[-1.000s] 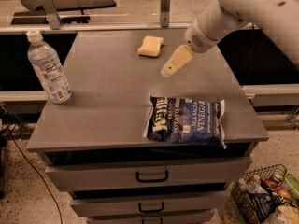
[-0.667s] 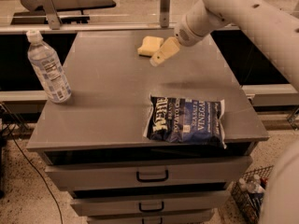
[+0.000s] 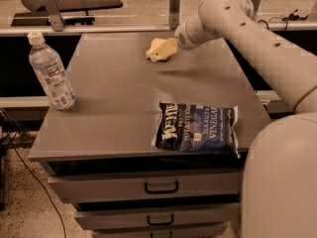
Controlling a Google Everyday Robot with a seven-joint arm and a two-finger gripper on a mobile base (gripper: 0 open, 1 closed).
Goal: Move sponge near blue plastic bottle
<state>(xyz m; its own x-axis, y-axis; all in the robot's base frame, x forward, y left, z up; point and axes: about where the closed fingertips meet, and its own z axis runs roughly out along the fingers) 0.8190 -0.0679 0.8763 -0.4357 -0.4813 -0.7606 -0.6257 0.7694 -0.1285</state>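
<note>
The sponge [image 3: 153, 56] is a small pale yellow block at the far middle of the grey table top [image 3: 114, 98]. My cream-coloured gripper [image 3: 163, 47] is right at the sponge, coming in from the right, and covers only its right end. The two blend together, so I cannot tell whether it has hold of the sponge. The blue plastic bottle [image 3: 49, 73] stands upright at the table's left edge, clear with a white cap and a blue-and-white label, well to the left of the sponge and the gripper.
A dark blue chip bag [image 3: 198, 128] lies flat near the front right of the table. Drawers with black handles [image 3: 161, 187] are below the top. My arm [image 3: 257, 43] reaches in from the right. A rail runs behind the table.
My gripper has moved left and away from me, from mid-table right of the sponge to right at it. The sponge, bottle and chip bag have not moved.
</note>
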